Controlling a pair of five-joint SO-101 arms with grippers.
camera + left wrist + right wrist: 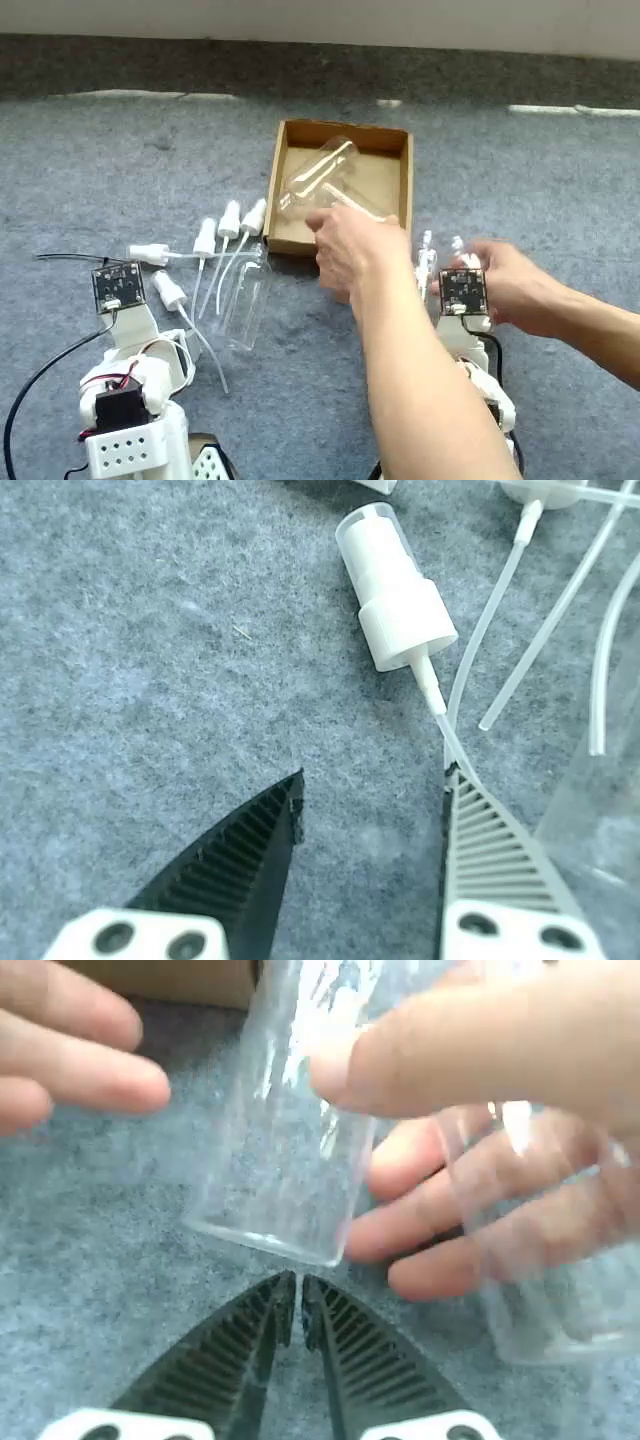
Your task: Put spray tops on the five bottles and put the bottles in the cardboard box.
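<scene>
Capping seemingly unstarted | left gripper (372, 780) spread, empty, white plastic spray top (395, 590) just ahead | right gripper (298, 1280) closed, empty | next: clamp that top.

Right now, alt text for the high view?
A person's hand is over the near edge of the cardboard box, which holds clear bottles; the other hand is beside the right arm. Loose spray tops and one lying bottle sit on grey carpet ahead of the left arm.
</scene>
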